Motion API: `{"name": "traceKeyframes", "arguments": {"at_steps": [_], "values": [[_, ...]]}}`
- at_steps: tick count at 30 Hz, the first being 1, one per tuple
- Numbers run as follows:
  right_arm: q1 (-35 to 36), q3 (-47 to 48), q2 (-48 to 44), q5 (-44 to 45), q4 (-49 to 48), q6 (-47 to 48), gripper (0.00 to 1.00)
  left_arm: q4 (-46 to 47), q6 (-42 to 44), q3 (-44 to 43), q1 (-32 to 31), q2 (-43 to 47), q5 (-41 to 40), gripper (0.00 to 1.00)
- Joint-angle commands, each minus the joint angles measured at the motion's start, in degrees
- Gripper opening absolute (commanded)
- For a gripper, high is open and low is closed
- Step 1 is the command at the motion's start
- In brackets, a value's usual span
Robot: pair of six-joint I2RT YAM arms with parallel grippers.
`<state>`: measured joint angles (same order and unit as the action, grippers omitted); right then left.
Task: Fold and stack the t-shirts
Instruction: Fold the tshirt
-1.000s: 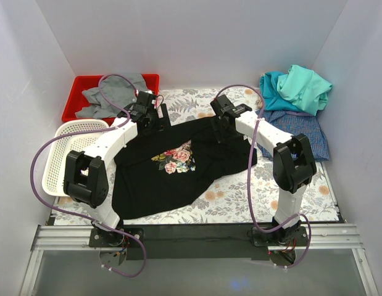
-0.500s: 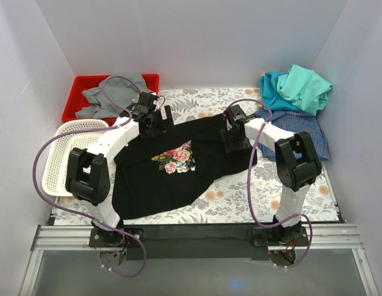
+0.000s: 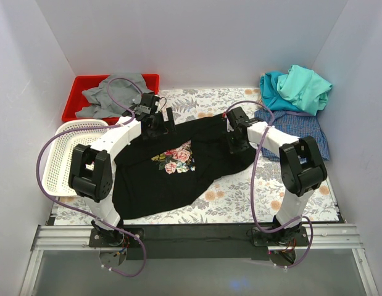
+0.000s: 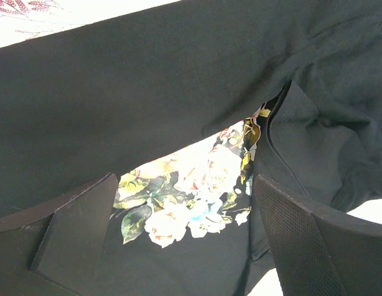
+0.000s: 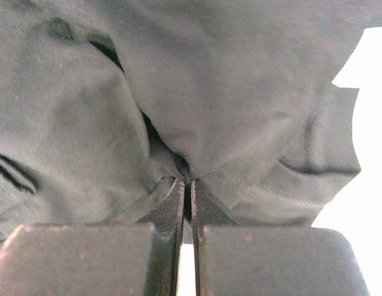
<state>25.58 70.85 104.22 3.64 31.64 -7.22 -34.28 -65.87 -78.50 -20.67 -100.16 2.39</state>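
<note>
Black t-shirt (image 5: 240, 92), pinched between right fingers (image 5: 86, 259)

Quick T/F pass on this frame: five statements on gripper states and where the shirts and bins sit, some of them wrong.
1. The right gripper is shut on the black t-shirt. True.
2. The left gripper is shut. False: it is open, its fingers wide apart over the shirt.
3. The teal shirt lies in the white mesh basket. False: it is piled at the far right on the blue-checked shirt, and the basket is at the left.
4. A grey cloth lies in the red bin. True.
5. The rose print faces up. True.
</note>
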Motion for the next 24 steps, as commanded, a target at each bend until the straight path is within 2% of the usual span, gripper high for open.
{"name": "traceKeyframes", "arguments": {"at_steps": [1,8,14,15,16,18,19,21,24], "values": [[0.08,-0.53,-6.47,4.96,1.22,-0.33,0.01,0.36,0.12,-1.22,0.28,0.4,0.68,0.93],[-0.18,-3.7,-12.64,19.19,7.03,-1.3,0.01,0.53,0.56,-0.87,0.28,-0.56,2.35,0.93],[-1.68,-7.3,-12.47,21.84,8.97,-2.88,0.02,0.27,1.35,-0.69,0.28,-1.18,3.32,0.93],[-1.76,-8.09,-11.51,21.85,8.97,-2.8,0.12,0.27,1.53,-0.43,0.28,-1.27,3.32,0.93],[-1.94,-8.44,-11.07,22.55,9.14,-2.97,0.15,0.27,1.53,-0.34,0.28,-1.27,3.32,0.93],[-2.03,-8.71,-10.45,24.13,9.58,-3.32,0.33,0.01,1.79,-0.16,0.28,-1.44,3.32,0.93],[-2.03,-8.28,-10.79,23.87,9.58,-3.41,0.49,-0.17,1.88,-0.25,0.28,-1.53,3.15,0.93],[-2.03,-7.22,-13.15,21.07,8.97,-3.5,0.59,-0.26,1.97,0.01,0.28,-1.36,2.88,0.93],[-1.85,-3.89,-17.02,16.85,8.79,-3.24,0.61,-0.08,1.88,0.01,0.28,-1.35,3.14,0.93]]}}
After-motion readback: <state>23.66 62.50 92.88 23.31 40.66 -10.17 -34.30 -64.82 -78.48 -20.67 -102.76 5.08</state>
